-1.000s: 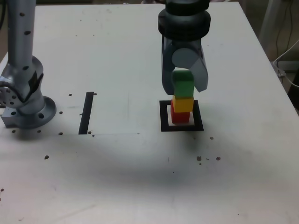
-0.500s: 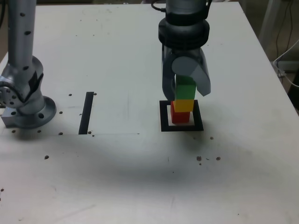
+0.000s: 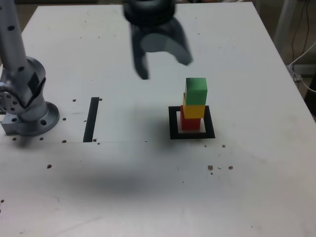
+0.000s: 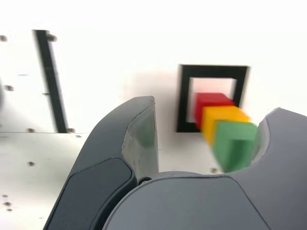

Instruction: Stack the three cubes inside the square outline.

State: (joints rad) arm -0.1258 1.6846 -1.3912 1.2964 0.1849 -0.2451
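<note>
**Three-Cube Tower Stands in Black Square, Gripper Wide and Clear of It**

The stack lies between four and five o'clock from the gripper (image 3: 164, 68) in the exterior view, apart from both fingertips. The jaws are spread wide and hold nothing; the gripper is blurred in that view, but the wrist view also shows the broad gap between the fingers. From that wrist camera, one finger overlaps the edge of the top cube, while the exterior view shows bare tabletop between gripper and tower.

The cubes number three, one of each colour. The red cube (image 3: 190, 123) is lowest, within the black square outline (image 3: 174, 135); the yellow cube (image 3: 194, 111) sits on it, and the green cube (image 3: 196, 92) is on top. The tower is upright, its upper cubes showing slightly toward three o'clock of the red one in the exterior view. Some white interior shows around the red cube.

There is one square outline and one straight black strip (image 3: 91, 120), the strip lying at nine o'clock from the square, well apart. Beyond it, also toward nine o'clock, stands the one arm base (image 3: 32, 118). All of these are on the one pale table (image 3: 148, 197), marked with small dark spots too many to count surely.
</note>
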